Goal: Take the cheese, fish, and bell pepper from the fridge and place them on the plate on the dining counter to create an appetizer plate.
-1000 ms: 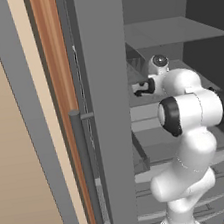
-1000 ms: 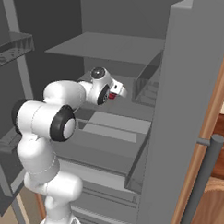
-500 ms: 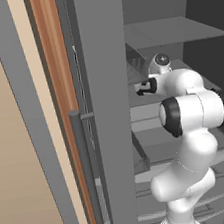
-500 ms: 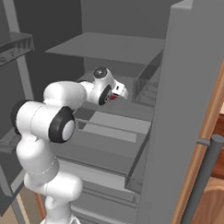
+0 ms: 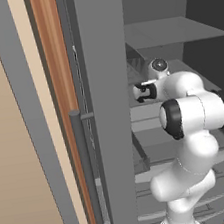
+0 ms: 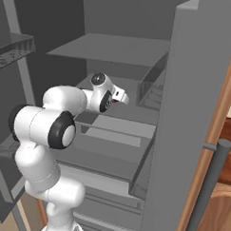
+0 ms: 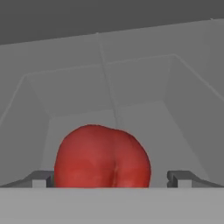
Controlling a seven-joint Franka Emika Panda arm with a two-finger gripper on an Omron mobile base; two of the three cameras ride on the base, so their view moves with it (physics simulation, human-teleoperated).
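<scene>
while we reach deep into the open fridge [image 6: 194, 92], our claw [image 7: 111, 178] stands wide open with the bell pepper [image 7: 103, 157] sitting between its two fingers [image 7: 40, 178], one tip on each side and a little space left on the right. the pepper is a round, lumpy, dark red ball resting on the grey floor of a fridge compartment, close against the hand. from the base views we see our white arm [image 5: 186, 123] bent forward over the drawers, the hand at shelf height. to do this step well, we judge we should centre the pepper between the fingers, close gently on its widest part, then lift straight before backing out.
</scene>
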